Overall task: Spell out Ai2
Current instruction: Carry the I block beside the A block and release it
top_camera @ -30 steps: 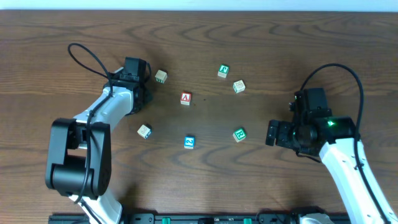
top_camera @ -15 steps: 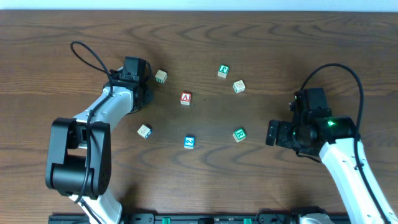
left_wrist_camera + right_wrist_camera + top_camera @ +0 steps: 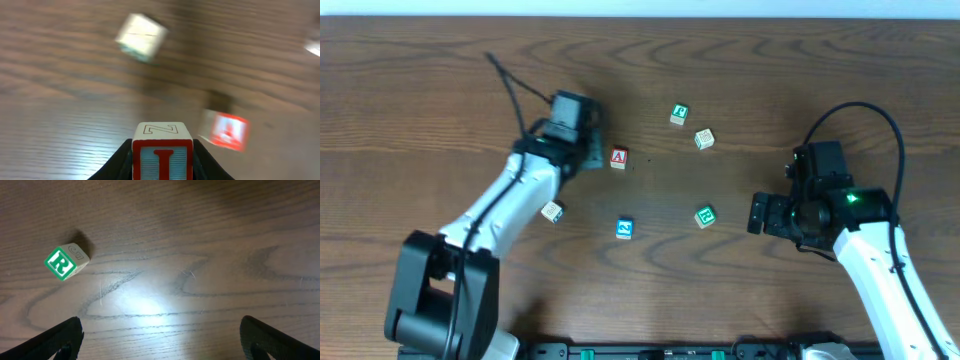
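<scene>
Where left gripper [image 3: 163, 167] pinches, I-cube [image 3: 162, 145] sits

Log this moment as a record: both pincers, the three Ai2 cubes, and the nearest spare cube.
left pincer: shut on I cube
right pincer: open, empty, over bare table
I cube: between the left fingers, red I facing the wrist camera
A cube: on table, just to the right of I cube, not touching it
2 cube: on table, alone, nearer the robot than A cube
R cube: on table near right pincer
word: not yet lined up
</scene>
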Controlling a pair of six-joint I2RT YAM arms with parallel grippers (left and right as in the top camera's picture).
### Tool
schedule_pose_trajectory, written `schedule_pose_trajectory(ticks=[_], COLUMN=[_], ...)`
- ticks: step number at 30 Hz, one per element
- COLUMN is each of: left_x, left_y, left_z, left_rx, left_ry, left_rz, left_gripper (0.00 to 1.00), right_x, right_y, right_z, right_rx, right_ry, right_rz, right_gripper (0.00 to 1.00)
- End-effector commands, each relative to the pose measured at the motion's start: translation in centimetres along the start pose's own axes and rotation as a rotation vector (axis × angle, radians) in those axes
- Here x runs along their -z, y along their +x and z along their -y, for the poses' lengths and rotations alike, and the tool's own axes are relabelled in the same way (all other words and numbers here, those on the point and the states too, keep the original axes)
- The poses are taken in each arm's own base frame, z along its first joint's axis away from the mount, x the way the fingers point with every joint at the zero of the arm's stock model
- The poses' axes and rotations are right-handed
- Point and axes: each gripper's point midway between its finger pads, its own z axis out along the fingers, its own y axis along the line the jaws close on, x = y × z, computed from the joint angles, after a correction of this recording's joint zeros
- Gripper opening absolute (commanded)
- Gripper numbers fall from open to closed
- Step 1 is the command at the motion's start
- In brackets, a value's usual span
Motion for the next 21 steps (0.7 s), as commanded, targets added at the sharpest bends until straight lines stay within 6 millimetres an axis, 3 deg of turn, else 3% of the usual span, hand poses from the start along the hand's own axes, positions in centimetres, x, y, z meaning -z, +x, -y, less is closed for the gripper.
schedule_pose_trajectory(ticks=[1,3,9,16,21], left_x=[0.7,0.9,1.3,0.6,-0.2], left_y=[0.5,1.3,1.9,1.4,1.3], left_z=[2.3,4.2,7.2,8.8,8.8], left_rx=[-0.131,-0.189,-0.273,-0.321,-0.318], left_ry=[-0.009,0.013,0.061,0.123,0.118], left_rz=[0.023,0.022,0.050,0.080,0.082], left_gripper=[0.28,0.31,0.31,0.32,0.33], right_x=[0.1,0.1,0.1,-0.2,-0.6], right_y=[0.0,0.0,0.0,0.3,0.8], right_z=[0.0,0.0,0.1,0.2,0.4], right_rx=[0.006,0.006,0.006,0.005,-0.002], right_ry=[0.010,0.010,0.010,0.014,0.019], right_rz=[0.009,0.009,0.006,-0.003,-0.017], right_gripper=[0.99,0.99,0.99,0.99,0.99])
